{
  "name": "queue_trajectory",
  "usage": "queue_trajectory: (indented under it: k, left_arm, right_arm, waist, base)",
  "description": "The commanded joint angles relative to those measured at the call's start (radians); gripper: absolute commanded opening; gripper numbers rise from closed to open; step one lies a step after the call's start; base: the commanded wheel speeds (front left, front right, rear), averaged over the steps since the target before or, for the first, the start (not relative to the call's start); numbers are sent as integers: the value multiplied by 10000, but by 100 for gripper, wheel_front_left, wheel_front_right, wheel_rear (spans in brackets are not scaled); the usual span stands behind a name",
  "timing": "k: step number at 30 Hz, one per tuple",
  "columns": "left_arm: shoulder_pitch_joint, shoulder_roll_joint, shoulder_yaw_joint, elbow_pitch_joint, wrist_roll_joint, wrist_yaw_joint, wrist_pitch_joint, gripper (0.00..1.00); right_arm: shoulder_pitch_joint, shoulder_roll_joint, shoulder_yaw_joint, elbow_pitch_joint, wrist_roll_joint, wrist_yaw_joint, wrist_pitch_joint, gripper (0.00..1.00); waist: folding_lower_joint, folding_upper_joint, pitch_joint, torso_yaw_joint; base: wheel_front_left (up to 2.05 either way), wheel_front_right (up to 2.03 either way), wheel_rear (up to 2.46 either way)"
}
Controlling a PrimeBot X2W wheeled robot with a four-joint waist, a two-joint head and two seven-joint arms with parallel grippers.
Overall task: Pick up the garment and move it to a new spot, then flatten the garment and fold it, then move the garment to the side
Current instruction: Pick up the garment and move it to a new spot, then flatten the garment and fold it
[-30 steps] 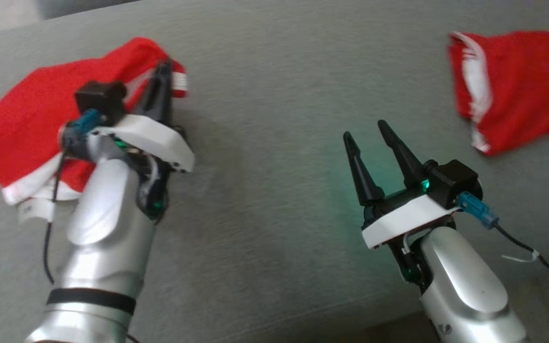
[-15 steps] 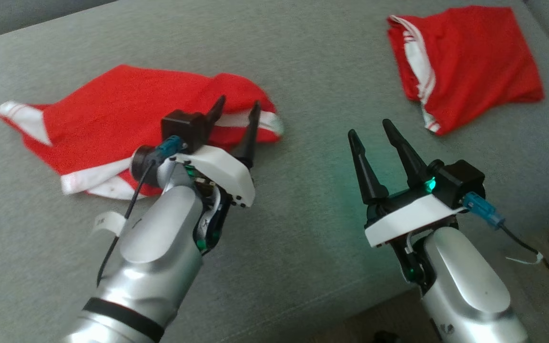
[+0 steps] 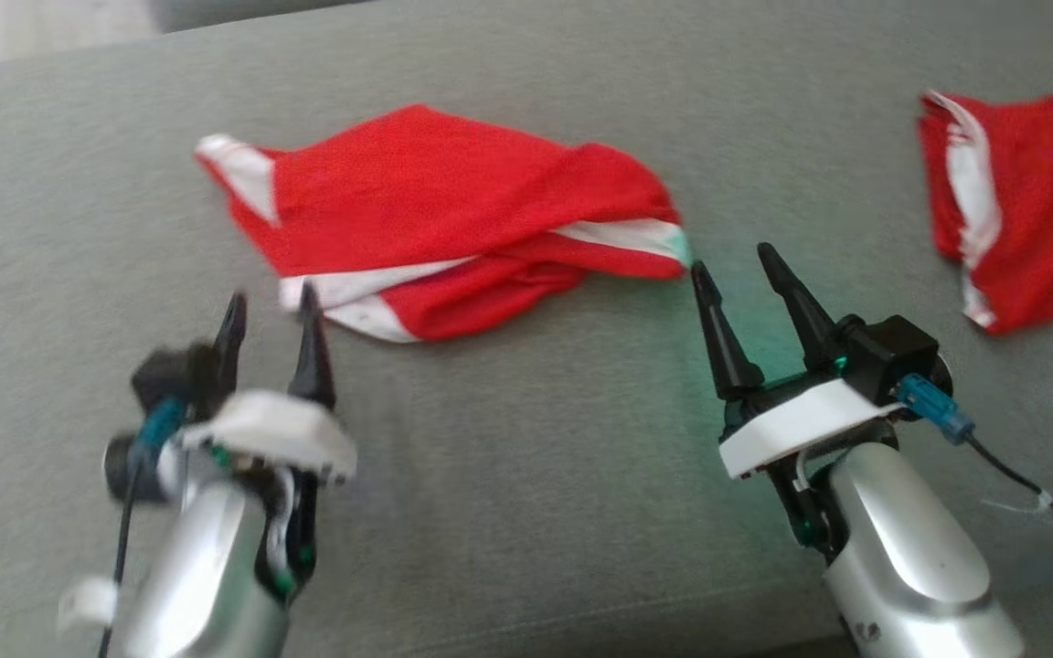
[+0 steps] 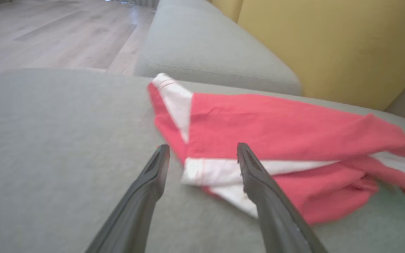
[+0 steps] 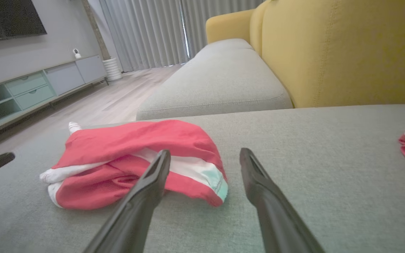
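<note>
Left gripper (image 3: pixel 271 297) spread wide, nothing between fingers, tips just beside garment's near white-trimmed edge. Right gripper (image 3: pixel 732 259) likewise wide apart, empty, tips near garment's right end. I see red garment (image 3: pixel 453 206) lying crumpled on grey sofa seat (image 3: pixel 526 457), beyond both grippers, white bands showing. Second red garment (image 3: pixel 1029 201) lies well apart to right on same seat. Yellow backrest (image 5: pixel 346 45) stands behind seat. Left arm blurred in head view.
</note>
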Motion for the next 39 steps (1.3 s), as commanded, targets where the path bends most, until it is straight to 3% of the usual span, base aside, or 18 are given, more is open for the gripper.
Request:
queue_trajectory:
  k: [1,15,26,33,34,35,36,38,39]
  left_arm:
    - [232,20,694,-655,260,4,-120,100]
    - [2087,-533,1959,-1544,1354,-643,-121,100]
    - [1655,-650,1741,-1725,1485,-1018,-122,100]
    - [1563,-653,1538,-1769,1271,-1014,-122,100]
    - [1560,-653,1514,-1758,1227,-1014,-122,100]
    - [1552,-653,1496,-1747,1190,-1010,-122,100]
    - [1538,-653,1479,-1737,1165,-1003,-122,100]
    - [1499,-653,1441,-1704,1091,-1014,-122,100]
    - [1466,-654,1419,-1701,1087,-1028,-122,100]
  right_arm:
    - [43,84,-13,-132,-135,63,-106,100]
    - [216,84,-1025,897,-519,63,-106,100]
    - [-593,84,-2048,2061,-1969,63,-106,100]
    - [-1010,84,-2153,2335,-2770,63,-107,100]
    - [-1031,84,-2179,2391,-2850,63,-107,96]
    - [-1062,84,-2178,2430,-2977,63,-107,71]
    - [-1087,84,-2180,2490,-3144,63,-107,36]
    - [-1109,84,-2255,2558,-3319,63,-107,0]
    - [-1112,84,-2275,2558,-3465,63,-107,0]
  waist:
    - [0,0,-242,699]
    - [0,0,-375,1443]
    - [0,0,284,1963]
    - [0,0,479,2174]
    - [0,0,485,2191]
    - [0,0,493,2199]
    - [0,0,494,2203]
    - [0,0,489,2204]
    - [0,0,478,2195]
  base:
    - [0,0,0]
    - [0,0,0]
    - [0,0,0]
    - [0,0,0]
    - [0,0,0]
    - [0,0,0]
    - [0,0,0]
    - [0,0,0]
    - [0,0,0]
